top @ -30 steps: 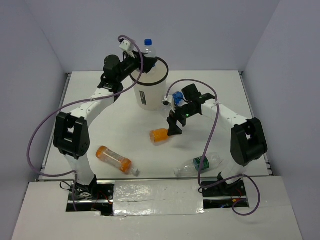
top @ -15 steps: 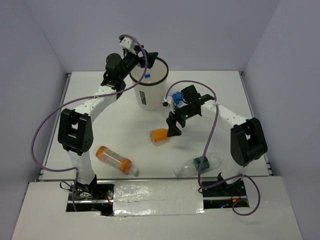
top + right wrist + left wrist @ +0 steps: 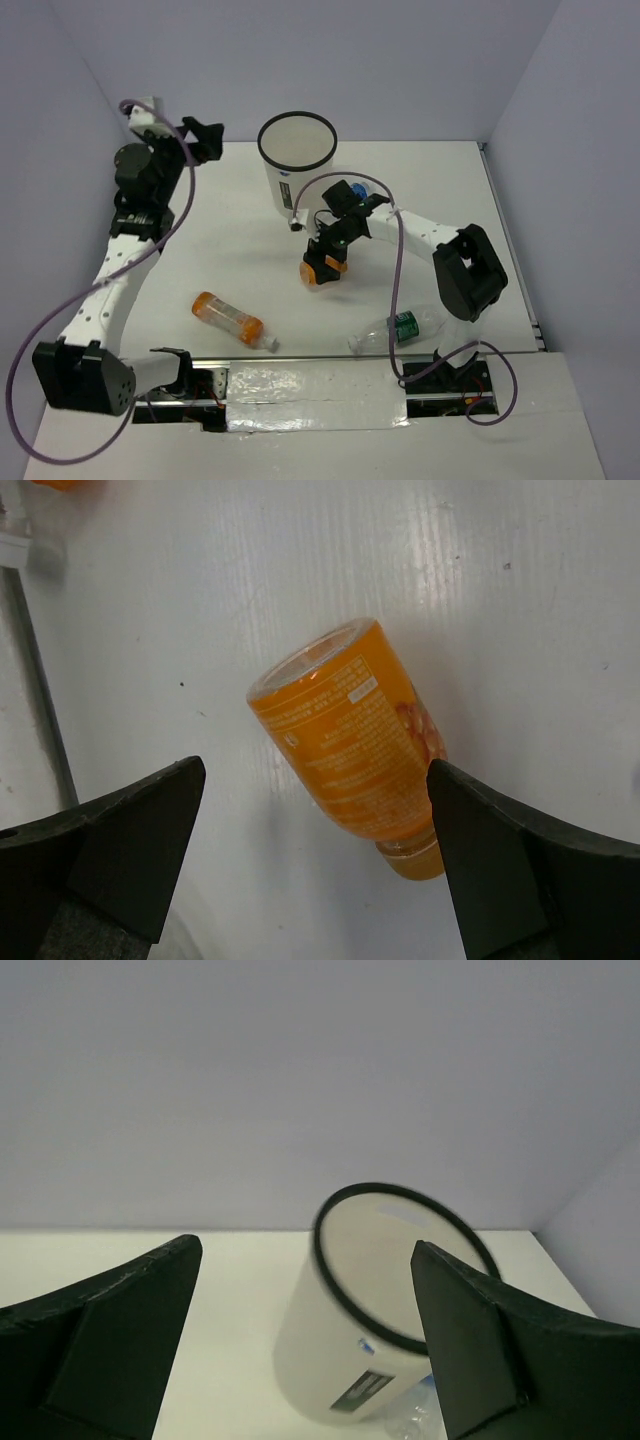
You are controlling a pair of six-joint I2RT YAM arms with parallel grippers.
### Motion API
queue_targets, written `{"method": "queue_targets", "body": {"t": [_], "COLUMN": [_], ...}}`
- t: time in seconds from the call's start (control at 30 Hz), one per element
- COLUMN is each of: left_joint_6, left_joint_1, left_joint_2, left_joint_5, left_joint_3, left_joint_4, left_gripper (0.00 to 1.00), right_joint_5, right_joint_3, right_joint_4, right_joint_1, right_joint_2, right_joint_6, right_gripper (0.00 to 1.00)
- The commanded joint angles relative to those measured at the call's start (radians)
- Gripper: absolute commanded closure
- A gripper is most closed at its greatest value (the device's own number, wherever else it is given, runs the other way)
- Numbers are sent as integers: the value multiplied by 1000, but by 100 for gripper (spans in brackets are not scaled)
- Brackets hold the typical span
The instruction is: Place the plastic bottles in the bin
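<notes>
The left arm is raised at the far left, with the left gripper (image 3: 207,141) held high and roughly level, pointing right, jaws wide apart, while the right arm reaches left and low, with the right gripper (image 3: 326,262) pointing down, jaws spread wide.

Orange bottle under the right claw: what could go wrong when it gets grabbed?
The stubby orange bottle lies on its side, askew under the open right claw; closing might make it roll or slip out. The bin stands close by, so lifting the bottle could bump it.
</notes>
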Motion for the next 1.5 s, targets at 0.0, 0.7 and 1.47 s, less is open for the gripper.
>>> {"method": "queue_targets", "body": {"t": [0.0, 0.7, 1.47], "left_joint_6": [-161, -781, -938], "left_joint_1": [86, 212, 212], "left_joint_2": [-107, -353, -325], "left_joint_5": [-48, -140, -135], "left_joint_3": [-114, -483, -466], "left_joint_4": [-191, -645, -943], "left_gripper": [1, 1, 2], "right_joint_5": [106, 231, -64], "right_joint_3": [42, -57, 577], "right_joint_4": [10, 62, -49], "right_joint_1": [44, 117, 52], "right_joint_2": [25, 79, -36], "right_joint_6": [-30, -390, -164], "right_gripper": [0, 11, 68]}}
